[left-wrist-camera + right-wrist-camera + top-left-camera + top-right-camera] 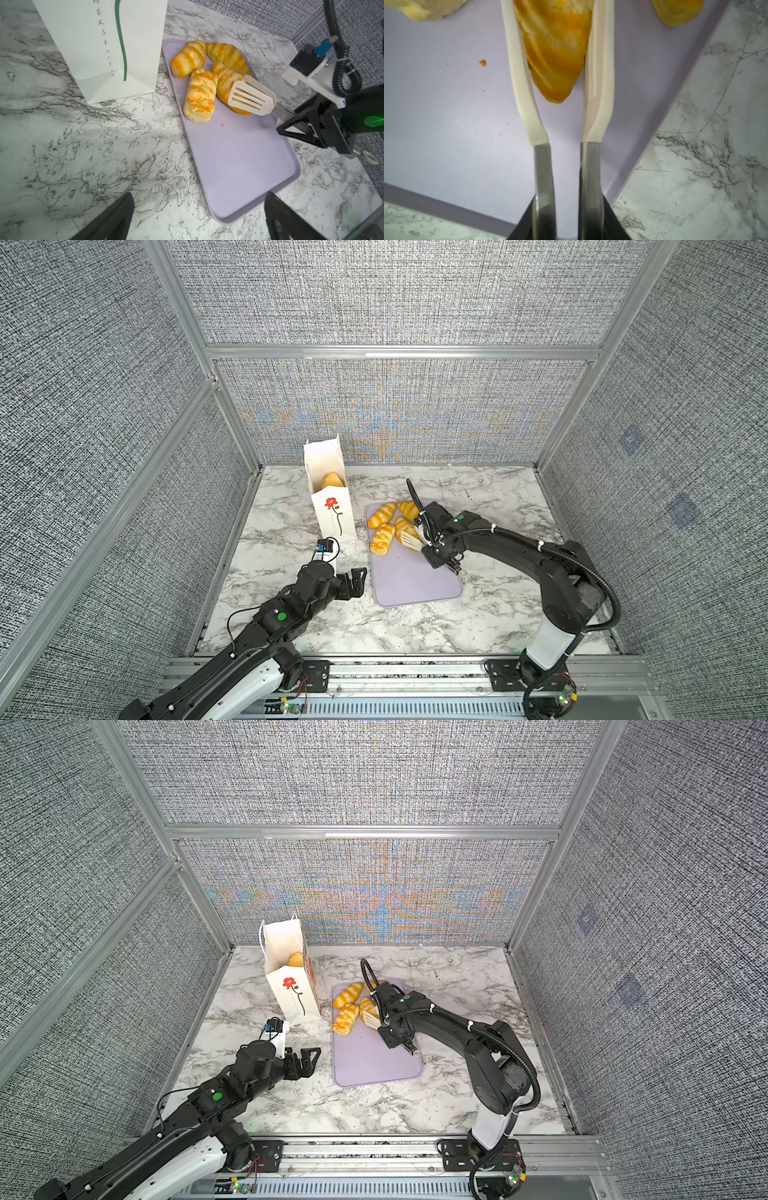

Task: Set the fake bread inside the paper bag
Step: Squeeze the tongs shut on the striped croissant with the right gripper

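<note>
Your right gripper [568, 225] is closed on a pair of tongs [249, 99]. Its black fingers [614, 226] press the two metal arms from outside. The tongs' white slotted blades stand on either side of a croissant [556, 52] and touch its flanks. That croissant sits in the far half of the lavender tray [415, 580].

Three more pieces of fake bread share that end of the tray:
- A braided roll [200, 95] lies just left of the gripped croissant and touches it.
- A striped roll [189, 59] lies at the far left corner.
- A second croissant [228, 56] lies along the far edge. In both top views your right arm partly hides it.

The near half of the tray is bare apart from a small orange crumb [482, 63].

The paper bag [334, 518] stands upright on the marble tabletop [498, 497], just left of the tray's far end. Its mouth is open, and its red flower print faces the near side. One golden pastry [331, 481] shows inside it.

Your left gripper [356, 581] hangs over the marble on the near side of the bag, just beside the tray's left edge. Its jaws are spread wide and hold nothing.
</note>
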